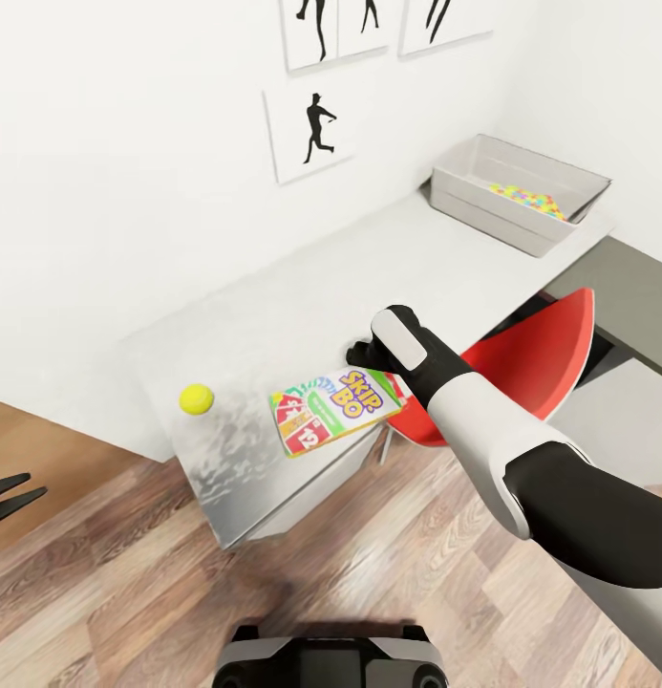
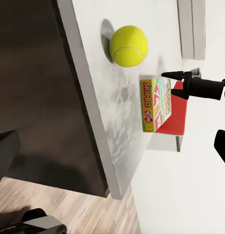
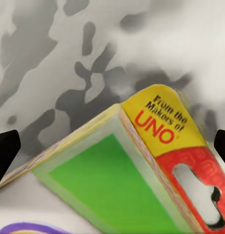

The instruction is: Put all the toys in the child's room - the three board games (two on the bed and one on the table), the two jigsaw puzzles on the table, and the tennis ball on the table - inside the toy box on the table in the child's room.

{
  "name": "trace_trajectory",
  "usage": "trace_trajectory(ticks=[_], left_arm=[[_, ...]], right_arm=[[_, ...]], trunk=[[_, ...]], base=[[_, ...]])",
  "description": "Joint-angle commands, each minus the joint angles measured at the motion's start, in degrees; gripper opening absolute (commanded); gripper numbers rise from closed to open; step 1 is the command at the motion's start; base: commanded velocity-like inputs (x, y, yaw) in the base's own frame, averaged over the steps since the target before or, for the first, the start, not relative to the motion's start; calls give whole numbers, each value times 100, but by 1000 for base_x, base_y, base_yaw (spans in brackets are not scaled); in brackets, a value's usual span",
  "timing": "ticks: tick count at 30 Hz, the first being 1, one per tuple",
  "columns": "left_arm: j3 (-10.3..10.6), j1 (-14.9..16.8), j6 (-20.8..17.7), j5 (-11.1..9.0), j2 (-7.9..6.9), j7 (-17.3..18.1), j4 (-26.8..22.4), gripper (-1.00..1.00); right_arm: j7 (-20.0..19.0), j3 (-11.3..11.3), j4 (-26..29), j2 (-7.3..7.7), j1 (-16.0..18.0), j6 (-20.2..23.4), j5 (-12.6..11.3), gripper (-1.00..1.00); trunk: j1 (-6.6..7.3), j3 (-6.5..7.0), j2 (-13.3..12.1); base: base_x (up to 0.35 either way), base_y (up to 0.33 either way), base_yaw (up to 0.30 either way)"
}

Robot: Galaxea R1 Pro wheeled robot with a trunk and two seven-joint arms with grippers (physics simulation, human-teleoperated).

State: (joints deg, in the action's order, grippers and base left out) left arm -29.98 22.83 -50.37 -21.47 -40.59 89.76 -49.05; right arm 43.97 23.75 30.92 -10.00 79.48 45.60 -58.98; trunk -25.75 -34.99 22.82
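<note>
One board game [image 1: 327, 409] at the tabletop's [image 1: 273, 315] near edge; my right tool [image 1: 362, 355] spread open over it. Next: lower, close.

Child's room in a home. White walls hung with black silhouette sports pictures [image 1: 314, 129]; wood-plank floor [image 1: 130, 583]. Long light grey desk [image 1: 302, 296] against the wall, red chair [image 1: 531, 358] tucked beside it. On the desk: tennis ball [image 1: 196, 398], Skip-Bo game box [image 1: 327, 409] just beside the chair, grey toy box [image 1: 464, 186] holding multicolour puzzle pieces [image 1: 529, 202] at the far end.
</note>
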Motion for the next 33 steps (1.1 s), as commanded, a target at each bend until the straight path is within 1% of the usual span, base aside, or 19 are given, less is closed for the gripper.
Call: trace_trajectory(ticks=[1, 20, 27, 33], left_arm=[[1, 2, -61, 5, -2, 24, 2, 100], [1, 2, -61, 4, -2, 24, 0, 100], [1, 2, -61, 6, -2, 24, 1, 100], [1, 2, -61, 5, 5, 24, 0, 100]], right_arm=[[50, 15, 2, 0, 6, 10, -43, 100], [50, 15, 2, 0, 6, 18, -43, 100], [50, 15, 3, 0, 6, 19, -43, 100], [50, 8, 2, 0, 6, 109, -43, 100]], trunk=[[-3, -8, 10], [-3, -8, 10], [-3, -8, 10], [-3, -8, 10]], base=[[-46, 40, 0], [-51, 98, 0], [-40, 40, 0], [-20, 9, 0]])
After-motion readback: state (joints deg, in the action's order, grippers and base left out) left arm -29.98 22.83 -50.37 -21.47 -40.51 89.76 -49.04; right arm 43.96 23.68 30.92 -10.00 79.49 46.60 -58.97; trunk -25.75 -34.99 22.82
